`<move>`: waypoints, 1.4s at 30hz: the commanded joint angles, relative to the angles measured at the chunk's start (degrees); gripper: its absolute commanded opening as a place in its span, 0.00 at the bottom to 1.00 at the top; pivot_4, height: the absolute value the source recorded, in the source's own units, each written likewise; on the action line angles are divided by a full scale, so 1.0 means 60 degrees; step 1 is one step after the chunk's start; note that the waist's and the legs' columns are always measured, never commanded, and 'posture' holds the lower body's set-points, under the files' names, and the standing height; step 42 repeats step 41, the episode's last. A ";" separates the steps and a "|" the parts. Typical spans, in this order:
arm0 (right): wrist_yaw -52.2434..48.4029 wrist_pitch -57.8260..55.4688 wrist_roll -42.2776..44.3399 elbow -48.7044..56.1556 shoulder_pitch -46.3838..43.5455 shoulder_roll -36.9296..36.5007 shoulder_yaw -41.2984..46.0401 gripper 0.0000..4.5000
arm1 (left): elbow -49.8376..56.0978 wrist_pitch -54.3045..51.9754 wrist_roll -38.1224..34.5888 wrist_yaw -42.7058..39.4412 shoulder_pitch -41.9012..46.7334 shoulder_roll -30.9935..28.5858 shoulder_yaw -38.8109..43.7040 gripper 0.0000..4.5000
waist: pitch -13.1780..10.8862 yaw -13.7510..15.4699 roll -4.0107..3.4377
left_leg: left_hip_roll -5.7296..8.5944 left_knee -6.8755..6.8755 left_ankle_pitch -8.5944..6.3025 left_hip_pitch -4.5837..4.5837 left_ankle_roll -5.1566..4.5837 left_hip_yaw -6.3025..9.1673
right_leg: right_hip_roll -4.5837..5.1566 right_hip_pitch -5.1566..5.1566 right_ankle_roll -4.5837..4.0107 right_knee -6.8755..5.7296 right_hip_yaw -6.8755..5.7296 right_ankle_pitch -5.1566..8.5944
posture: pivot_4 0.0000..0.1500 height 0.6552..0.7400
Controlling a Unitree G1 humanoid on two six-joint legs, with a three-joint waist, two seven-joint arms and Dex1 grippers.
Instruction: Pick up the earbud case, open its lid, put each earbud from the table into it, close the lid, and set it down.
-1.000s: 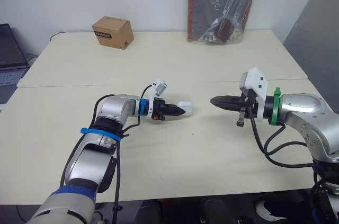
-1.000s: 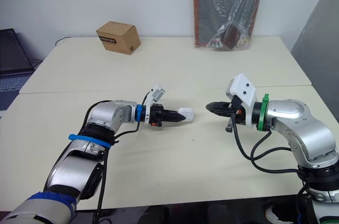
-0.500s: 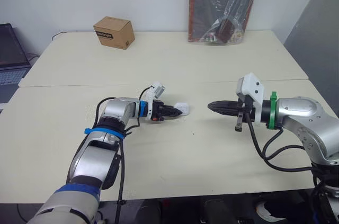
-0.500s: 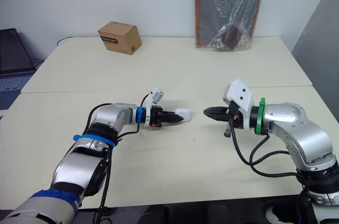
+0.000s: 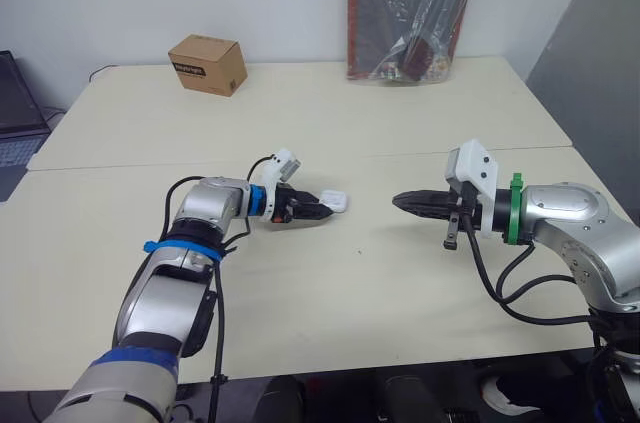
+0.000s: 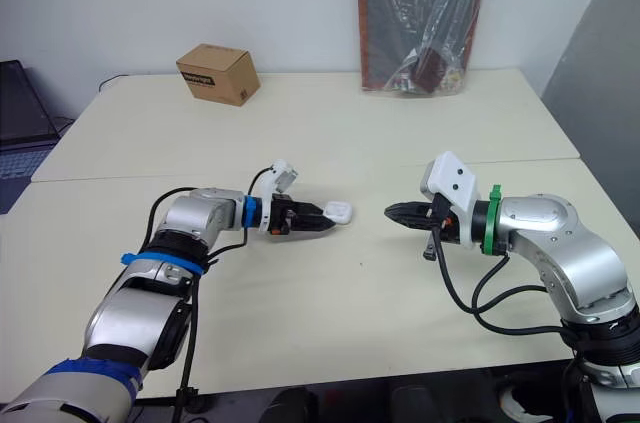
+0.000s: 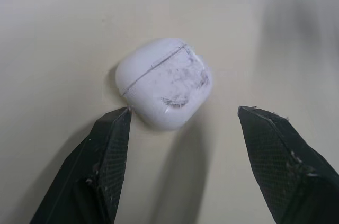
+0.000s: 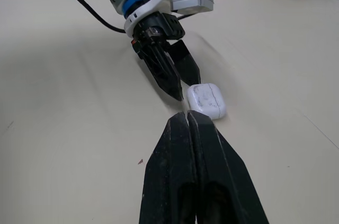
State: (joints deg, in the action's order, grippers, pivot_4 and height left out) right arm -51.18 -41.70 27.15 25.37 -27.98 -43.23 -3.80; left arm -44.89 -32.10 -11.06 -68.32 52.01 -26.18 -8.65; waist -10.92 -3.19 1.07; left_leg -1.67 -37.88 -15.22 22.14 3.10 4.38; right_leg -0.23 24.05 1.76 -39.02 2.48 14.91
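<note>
Now the white earbud case (image 7: 164, 82), lid closed, is seen lying on the cream table (image 5: 300, 283) near its middle. The left gripper (image 5: 318, 209) is spread wide and is brought in from the case's 9 o'clock. One fingertip (image 7: 119, 121) is just beside the case; whether it touches cannot be told. The right gripper (image 5: 400, 201) is pressed together, pointed at the case from its 3 o'clock and kept apart from it. A cardboard box (image 5: 207, 63) is seen well apart, at the case's 11 o'clock.
</note>
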 commanded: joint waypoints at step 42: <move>0.3015 0.0899 -0.1325 0.3042 0.5994 0.0907 0.0148 0.00 | 1.0840 0.1452 -0.2187 0.5277 -1.0828 0.0228 0.4391 0.76 | 0.0014 0.0242 0.0022 | 0.0001 -0.0002 -0.0001 -0.0051 0.0007 -0.0017 | 0.0032 -0.0056 -0.0051 0.0027 0.0005 0.0033 | 1.00 1.00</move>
